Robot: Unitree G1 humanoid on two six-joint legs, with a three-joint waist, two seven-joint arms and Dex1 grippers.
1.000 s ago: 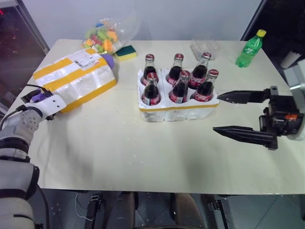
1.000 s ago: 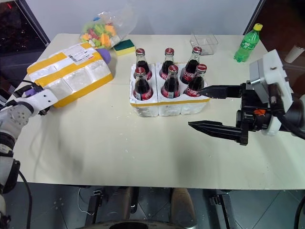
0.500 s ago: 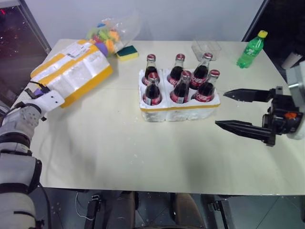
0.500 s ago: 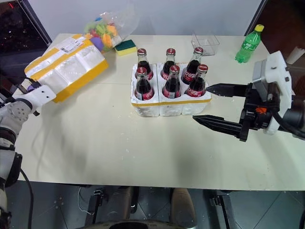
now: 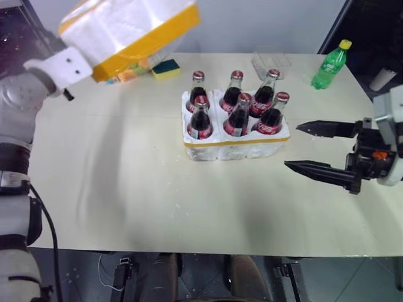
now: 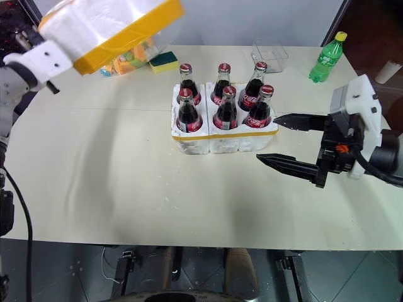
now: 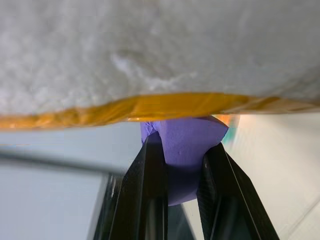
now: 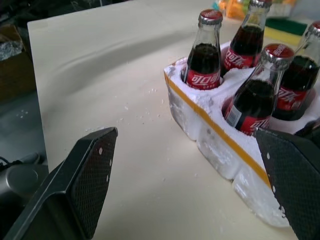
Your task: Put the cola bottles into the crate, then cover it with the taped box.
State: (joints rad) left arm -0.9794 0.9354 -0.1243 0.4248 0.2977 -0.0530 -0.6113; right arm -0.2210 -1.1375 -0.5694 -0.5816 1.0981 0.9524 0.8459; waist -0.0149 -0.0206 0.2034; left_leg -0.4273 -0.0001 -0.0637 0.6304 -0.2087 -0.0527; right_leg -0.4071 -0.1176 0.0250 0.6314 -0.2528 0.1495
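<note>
Six cola bottles [image 5: 239,113] with red caps stand in the wells of the crate [image 5: 236,149], a white foam tray with a yellow tape strip, at the table's middle. The taped box [image 5: 132,25], white foam with yellow bands, hangs tilted in the air above the table's far left corner. My left gripper [image 7: 183,143] is shut on a purple knob [image 7: 182,142] at the box's edge. To the right of the crate, my right gripper [image 5: 293,146] hovers open and empty, its fingers pointing at the crate.
A green plastic bottle [image 5: 329,65] stands at the far right corner, beside a clear plastic tub [image 5: 271,63]. A green-yellow sponge [image 5: 165,68] and a bag of colourful pieces [image 6: 129,58] lie far left, under the lifted box. The beige table [image 5: 157,201] has bare room in front.
My left gripper has raised the taped box off the table, up and toward the right. The right gripper has stayed in place, open.
</note>
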